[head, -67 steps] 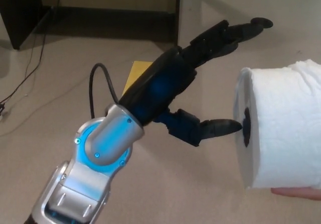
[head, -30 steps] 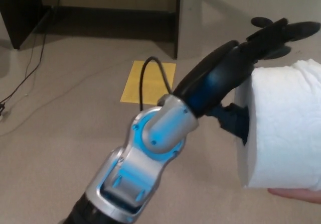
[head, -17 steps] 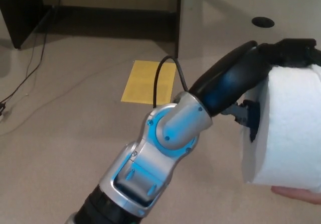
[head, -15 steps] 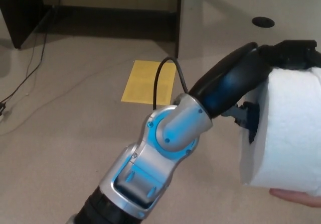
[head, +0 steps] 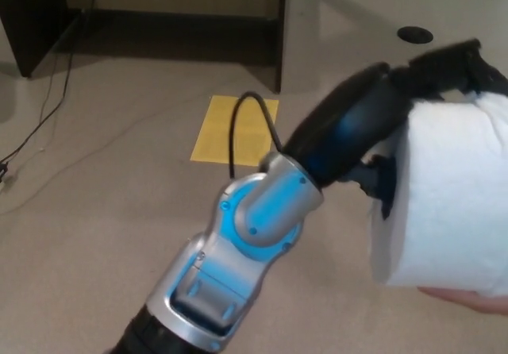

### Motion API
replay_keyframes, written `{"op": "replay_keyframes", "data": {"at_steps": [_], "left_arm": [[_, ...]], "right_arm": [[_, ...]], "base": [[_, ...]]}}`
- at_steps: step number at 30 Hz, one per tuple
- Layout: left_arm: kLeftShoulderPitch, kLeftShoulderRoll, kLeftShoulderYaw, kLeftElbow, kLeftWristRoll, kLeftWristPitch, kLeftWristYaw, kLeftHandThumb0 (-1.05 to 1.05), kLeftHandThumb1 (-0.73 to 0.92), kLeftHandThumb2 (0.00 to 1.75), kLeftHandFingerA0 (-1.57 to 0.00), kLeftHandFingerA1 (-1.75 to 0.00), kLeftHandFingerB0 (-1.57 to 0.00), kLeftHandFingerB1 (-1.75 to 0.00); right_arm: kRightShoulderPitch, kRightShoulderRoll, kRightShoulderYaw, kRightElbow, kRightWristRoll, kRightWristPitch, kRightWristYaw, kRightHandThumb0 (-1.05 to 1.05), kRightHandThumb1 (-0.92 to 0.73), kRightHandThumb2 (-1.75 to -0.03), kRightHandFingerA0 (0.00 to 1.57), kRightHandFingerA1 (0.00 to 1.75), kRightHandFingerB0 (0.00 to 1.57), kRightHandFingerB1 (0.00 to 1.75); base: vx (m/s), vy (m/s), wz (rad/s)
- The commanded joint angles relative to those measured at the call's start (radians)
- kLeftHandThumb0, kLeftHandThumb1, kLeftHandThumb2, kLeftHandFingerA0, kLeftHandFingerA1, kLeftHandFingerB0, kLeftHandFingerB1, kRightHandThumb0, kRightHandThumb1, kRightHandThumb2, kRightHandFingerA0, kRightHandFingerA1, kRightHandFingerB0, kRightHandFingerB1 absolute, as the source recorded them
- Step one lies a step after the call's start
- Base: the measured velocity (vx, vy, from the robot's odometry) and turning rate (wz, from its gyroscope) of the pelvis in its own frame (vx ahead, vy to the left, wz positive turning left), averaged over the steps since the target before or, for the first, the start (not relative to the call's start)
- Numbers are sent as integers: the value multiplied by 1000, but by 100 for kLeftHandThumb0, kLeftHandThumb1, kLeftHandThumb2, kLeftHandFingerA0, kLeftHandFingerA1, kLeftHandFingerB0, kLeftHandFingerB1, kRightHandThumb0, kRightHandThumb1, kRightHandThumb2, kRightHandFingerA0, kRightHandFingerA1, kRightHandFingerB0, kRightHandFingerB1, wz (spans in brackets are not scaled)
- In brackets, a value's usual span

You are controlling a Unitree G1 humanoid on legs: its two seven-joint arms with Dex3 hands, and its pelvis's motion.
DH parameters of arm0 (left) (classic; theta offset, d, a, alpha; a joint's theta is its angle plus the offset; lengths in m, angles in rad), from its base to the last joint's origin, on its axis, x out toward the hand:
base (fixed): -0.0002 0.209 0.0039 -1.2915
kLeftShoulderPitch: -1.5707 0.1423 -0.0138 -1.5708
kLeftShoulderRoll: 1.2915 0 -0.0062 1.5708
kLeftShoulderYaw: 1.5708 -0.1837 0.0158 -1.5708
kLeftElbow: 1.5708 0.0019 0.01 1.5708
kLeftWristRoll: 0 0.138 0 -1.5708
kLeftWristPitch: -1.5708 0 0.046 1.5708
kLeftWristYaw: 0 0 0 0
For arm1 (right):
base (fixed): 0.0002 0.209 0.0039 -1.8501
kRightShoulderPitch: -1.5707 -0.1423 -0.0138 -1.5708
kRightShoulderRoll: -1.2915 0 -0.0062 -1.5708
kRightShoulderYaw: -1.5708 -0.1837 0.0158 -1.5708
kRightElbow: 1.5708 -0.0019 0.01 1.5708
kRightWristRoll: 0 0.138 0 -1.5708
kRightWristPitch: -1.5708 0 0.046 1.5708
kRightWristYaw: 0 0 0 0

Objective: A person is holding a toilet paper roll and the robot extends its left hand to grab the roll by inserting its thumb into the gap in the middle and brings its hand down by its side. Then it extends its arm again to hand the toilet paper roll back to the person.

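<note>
**Left hand engaged on toilet paper roll; person's hand beneath**

The left hand (head: pixel 397 124) reaches in from the lower left of the head view and sits against the flat end of the toilet paper roll (head: pixel 448 195) at the right edge of the picture. The thumb (head: pixel 379 181) goes into the dark core opening in the middle of the roll's near face; its tip is hidden inside. The fingers (head: pixel 448 60) lie over the top of the roll, pressed to the paper, so the roll's wall is pinched between thumb and fingers. The grip reads as closed on the roll.

The roll lies on its side, axis roughly level, with the core face turned toward the arm. It is held up above the floor, not resting on any surface. Its far end runs out of frame to the right.

A person's hand (head: pixel 468 298) shows as a thin strip along the lower right edge, touching the underside of the roll. How much of the weight it carries cannot be told.

The silver and blue wrist joint (head: pixel 258 219) occupies the centre of the picture, with a black cable (head: pixel 242 124) looping above it.

On the beige carpet (head: pixel 103 211) beyond the arm lies a yellow sheet (head: pixel 226 132), flat. A dark round spot (head: pixel 415 33) sits on the floor near the top right. Dark furniture (head: pixel 32 21) stands at the top left, with thin cords (head: pixel 44 124) trailing across the carpet beside it.

The right hand does not appear.
</note>
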Motion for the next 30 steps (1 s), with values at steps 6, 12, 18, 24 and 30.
{"op": "replay_keyframes", "data": {"at_steps": [6, 12, 18, 24, 30], "left_arm": [[-97, 94, 240, -51, -90, -20, -3, -7, 72, 89, -101, -142, -78, -113], [-46, 221, 398, -109, -179, 22, -52, -13, 79, 74, -97, -139, -77, -118], [157, 359, 595, -113, -261, 7, -79, -4, 75, 85, -107, -138, -80, -118], [355, 445, 692, 6, -214, -206, -43, -8, 78, 78, -95, -149, -74, -125], [558, 474, 735, 214, -121, -476, 52, 4, 70, 86, -93, -142, -74, -122]], "right_arm": [[-2, 0, -7, 8, 7, 6, 13, -40, -67, -62, 77, 87, 35, 33], [-2, 4, -7, 9, 7, 6, 19, -40, -68, -62, 76, 86, 35, 33], [-3, -6, -9, 10, 7, 7, 19, -41, -68, -62, 76, 84, 34, 33], [-9, -5, -11, 10, 8, 13, 24, -40, -68, -61, 74, 79, 35, 33], [-8, 3, -6, 13, 2, 10, 11, -40, -68, -62, 75, 84, 35, 33]], "base": [[0, 0, 0], [0, 0, 0], [0, 0, 0], [0, 0, 1], [0, 0, 0]]}}
